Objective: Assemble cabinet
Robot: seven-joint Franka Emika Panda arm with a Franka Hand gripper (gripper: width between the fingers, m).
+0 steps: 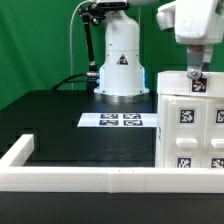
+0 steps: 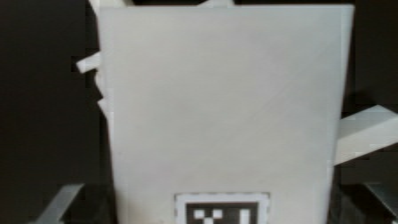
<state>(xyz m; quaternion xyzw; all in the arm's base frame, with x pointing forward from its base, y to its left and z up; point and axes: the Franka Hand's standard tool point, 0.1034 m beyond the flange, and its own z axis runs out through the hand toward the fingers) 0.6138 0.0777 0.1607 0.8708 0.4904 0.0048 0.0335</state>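
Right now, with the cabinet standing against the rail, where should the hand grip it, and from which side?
Probably from above, across the top edge of the cabinet. It stands upright with its tagged face toward the exterior view, the border rail blocks a low approach, and the hand is already over its top. The wrist view shows a narrow white panel between the fingers.

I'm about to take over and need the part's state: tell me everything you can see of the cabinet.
The cabinet is a large white, plastic-looking box standing upright at the exterior view's right, just behind the white border rail. Its facing side carries several square black-and-white tags. The gripper reaches down onto its top edge; the fingers appear to clamp it. In the wrist view it shows as a broad plain white panel with one tag at its near end.
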